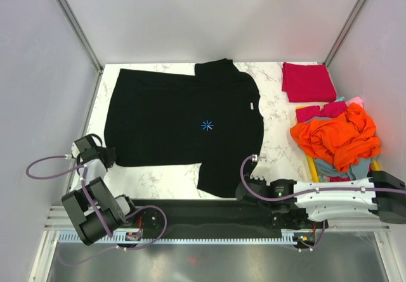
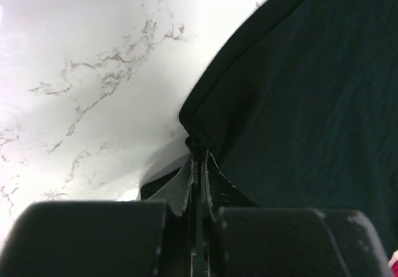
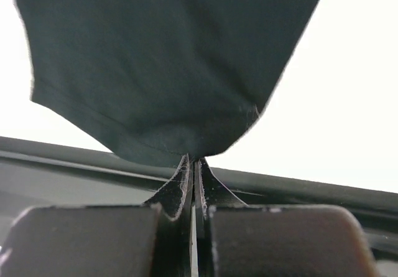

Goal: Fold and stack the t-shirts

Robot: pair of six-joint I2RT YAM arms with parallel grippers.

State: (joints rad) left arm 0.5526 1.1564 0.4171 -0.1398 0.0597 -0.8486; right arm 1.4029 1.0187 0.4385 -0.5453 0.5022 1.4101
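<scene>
The large black t-shirt (image 1: 177, 120) lies spread flat on the marble table (image 1: 276, 139), a small blue mark at its middle. My left gripper (image 1: 106, 156) is at its near left corner, and in the left wrist view the left gripper (image 2: 199, 155) is shut on a pinch of the black cloth (image 2: 298, 103). My right gripper (image 1: 242, 191) is at the shirt's near right sleeve. Close up, the right gripper (image 3: 193, 159) is shut on the hem of the black cloth (image 3: 168, 59). A folded crimson t-shirt (image 1: 308, 82) lies at the back right.
At the right edge a yellow basket (image 1: 312, 166) holds a heap of t-shirts: orange (image 1: 339, 136) on top, light blue (image 1: 346, 168), pink (image 1: 356, 100) and a dark red one (image 1: 320, 111). Grey walls stand on three sides; a black rail runs along the near edge.
</scene>
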